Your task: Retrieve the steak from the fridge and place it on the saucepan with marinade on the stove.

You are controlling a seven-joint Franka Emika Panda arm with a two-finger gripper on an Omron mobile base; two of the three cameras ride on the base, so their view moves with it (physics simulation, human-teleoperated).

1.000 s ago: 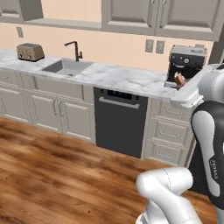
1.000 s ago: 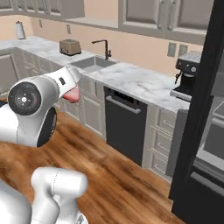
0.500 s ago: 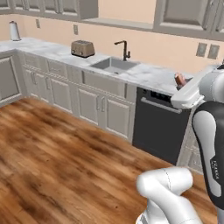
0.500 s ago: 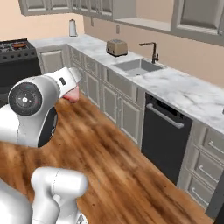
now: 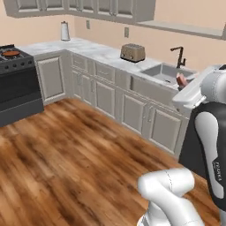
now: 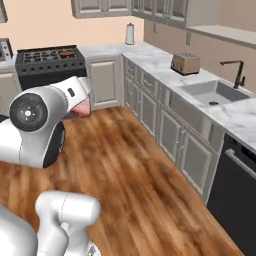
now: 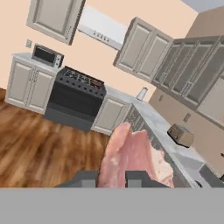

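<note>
Left base view: the stove [image 5: 17, 81] stands at the far left with the saucepan [image 5: 11, 54] on a back burner, its orange-brown inside showing. A toaster [image 5: 133, 52] and a sink [image 5: 170, 73] sit along the counter [image 5: 92, 50]. A sliver of the steak [image 5: 181, 79] peeks out beside the white arm.

Right base view: the steak [image 6: 82, 107] hangs below the arm's end as a pink tongue, well short of the stove [image 6: 47, 62]. The saucepan [image 6: 66, 52] is a small dark-red spot on the grates.

Hand view: the gripper [image 7: 112, 178] is clamped on the steak [image 7: 131, 157], the two tips pinching its near end. The slab's long axis runs away from the tips, toward the counter corner beside the stove [image 7: 76, 98]. A microwave [image 7: 46, 54] stands past the stove.
</note>
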